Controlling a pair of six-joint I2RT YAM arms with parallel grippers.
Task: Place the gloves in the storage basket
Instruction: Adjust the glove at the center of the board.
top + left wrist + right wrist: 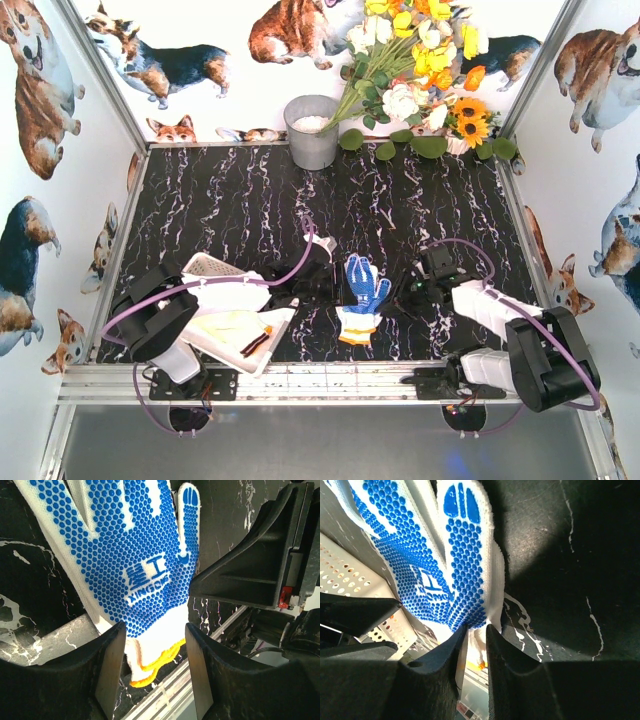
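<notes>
Gloves in pale knit seem to lie in the storage basket at the near left of the tabletop. The left arm reaches across it, so a careless swing back could knock its rim.

Just right of the basket, between the two arms, lies the blue-dotted glove. A white, orange-trimmed patch sits on its near side. It may be this glove's cuff or a second glove beneath; I cannot tell which. A second glove could get dragged along and dropped.

The left jaws stand about half open astride the cuff, with fabric lying below and between the fingertips, not gripped. The right jaws are nearly closed, pinching the glove's white side edge.

Two holds on one glove would be the main risk. If the arms then lift or travel unevenly, the knit will likely stretch and slip from the weaker hold, probably the thin edge pinch. The glove could then fall short of the basket.

The grey bucket and flowers stand well apart at the far edge and look like no hazard.
</notes>
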